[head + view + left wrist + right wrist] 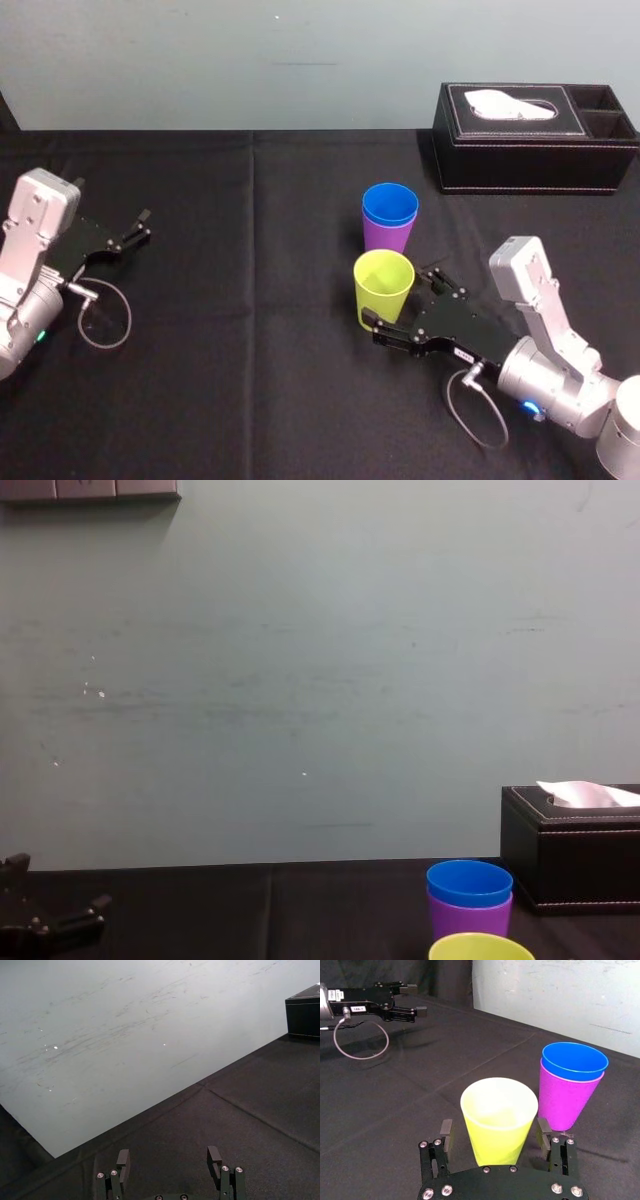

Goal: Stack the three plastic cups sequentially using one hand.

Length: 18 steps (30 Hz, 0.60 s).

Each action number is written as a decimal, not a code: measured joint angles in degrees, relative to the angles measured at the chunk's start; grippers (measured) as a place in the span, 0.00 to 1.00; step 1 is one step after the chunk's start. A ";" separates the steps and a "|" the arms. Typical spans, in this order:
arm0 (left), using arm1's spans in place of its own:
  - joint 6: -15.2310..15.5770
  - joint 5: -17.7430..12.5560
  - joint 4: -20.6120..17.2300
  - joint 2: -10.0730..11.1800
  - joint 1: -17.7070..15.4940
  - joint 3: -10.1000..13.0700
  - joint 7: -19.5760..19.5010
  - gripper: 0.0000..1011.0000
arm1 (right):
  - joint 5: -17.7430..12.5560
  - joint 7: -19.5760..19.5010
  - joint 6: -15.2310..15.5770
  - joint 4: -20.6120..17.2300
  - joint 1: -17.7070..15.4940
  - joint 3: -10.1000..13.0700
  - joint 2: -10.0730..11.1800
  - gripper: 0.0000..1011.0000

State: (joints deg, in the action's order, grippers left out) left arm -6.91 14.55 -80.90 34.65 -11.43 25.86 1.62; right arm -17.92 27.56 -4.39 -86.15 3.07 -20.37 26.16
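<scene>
Head view: blue cup [390, 203] is nested in purple cup [386, 238], mid-table; yellow-green cup [383, 283] is straddled by right gripper [400, 296] just in front. Left wrist: left gripper [167, 1160] is parked, jaws spread, empty. Right wrist: jaws are released, cup not yet grasped. Chest: last stacking is judged outstanding.

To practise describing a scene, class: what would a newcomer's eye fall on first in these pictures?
The bright cups on the black cloth: a blue cup nested in a purple cup mid-table, and a yellow-green cup nearer the robot. The right gripper brackets that cup with open fingers; the left gripper sits parked at the table's left.
</scene>
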 joint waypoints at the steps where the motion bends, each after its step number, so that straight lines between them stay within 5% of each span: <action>1: 0.00 0.00 0.00 0.00 0.00 0.00 0.00 1.00 | 0.09 0.00 0.01 0.37 0.31 -0.17 -0.19 0.99; 18: 0.00 0.00 0.00 0.00 0.00 0.00 0.00 1.00 | 0.54 -0.02 -0.55 2.63 2.68 -1.30 -1.90 0.99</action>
State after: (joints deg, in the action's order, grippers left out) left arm -6.91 14.55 -80.90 34.64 -11.43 25.86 1.62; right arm -17.39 27.55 -4.94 -83.51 5.75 -21.67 24.26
